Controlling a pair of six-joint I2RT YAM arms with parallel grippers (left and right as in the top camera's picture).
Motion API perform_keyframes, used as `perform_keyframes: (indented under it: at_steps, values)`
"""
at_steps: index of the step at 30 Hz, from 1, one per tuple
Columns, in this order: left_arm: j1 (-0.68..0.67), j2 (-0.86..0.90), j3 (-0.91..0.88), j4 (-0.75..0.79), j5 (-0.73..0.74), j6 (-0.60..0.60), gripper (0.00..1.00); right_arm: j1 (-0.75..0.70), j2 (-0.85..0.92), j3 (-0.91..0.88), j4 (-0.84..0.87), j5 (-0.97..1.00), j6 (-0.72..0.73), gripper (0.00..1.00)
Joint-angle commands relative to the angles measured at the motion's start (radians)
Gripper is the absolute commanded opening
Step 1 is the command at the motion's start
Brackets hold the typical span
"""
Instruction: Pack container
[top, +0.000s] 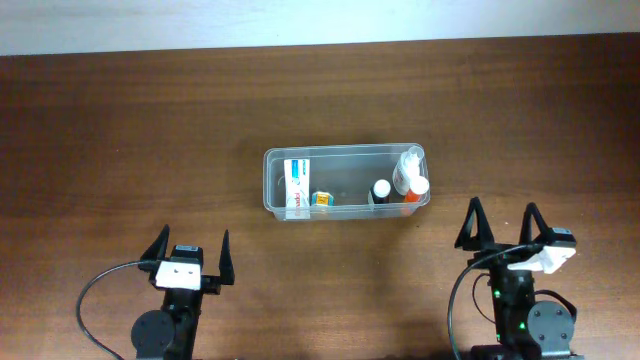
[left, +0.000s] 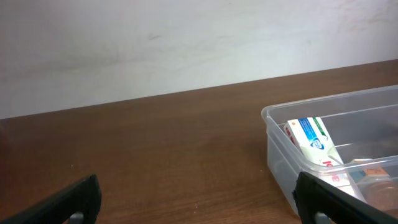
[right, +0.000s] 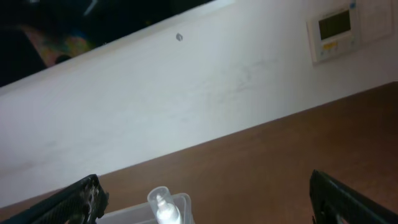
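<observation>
The clear plastic container (top: 272, 160) sits mid-table. Inside it lie a white, red and blue box (top: 296, 186), a small orange item (top: 322, 200), a black bottle (top: 381, 190) with a white cap, an orange bottle with a white cap (top: 416, 190) and a clear-capped spray bottle (top: 409, 165). My left gripper (top: 190, 245) is open and empty, near the front edge, left of the container. My right gripper (top: 505, 222) is open and empty, right of it. The left wrist view shows the container's corner (left: 273, 134) and the box (left: 314, 143). The right wrist view shows the spray bottle's cap (right: 163, 205).
The brown wooden table (top: 120, 140) runs back to a white wall (top: 300, 20). A wall thermostat (right: 336, 31) shows in the right wrist view. Black cables (top: 95, 290) loop beside each arm's base at the front edge.
</observation>
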Motion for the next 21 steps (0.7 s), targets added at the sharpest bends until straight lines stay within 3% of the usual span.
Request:
perform_keyframes:
  at_steps: [1, 17, 21]
  values:
    - [0.005, -0.005, -0.006, -0.001, 0.011, 0.009, 0.99, 0.008, -0.059, -0.021, 0.004, -0.006, 0.009, 0.98]
    - [0.005, -0.005, -0.006, -0.001, 0.011, 0.009, 0.99, 0.008, -0.077, -0.121, 0.011, -0.025, 0.005, 0.99]
    - [0.005, -0.005, -0.006, -0.001, 0.011, 0.009, 0.99, 0.008, -0.077, -0.139, 0.011, -0.036, -0.075, 0.98]
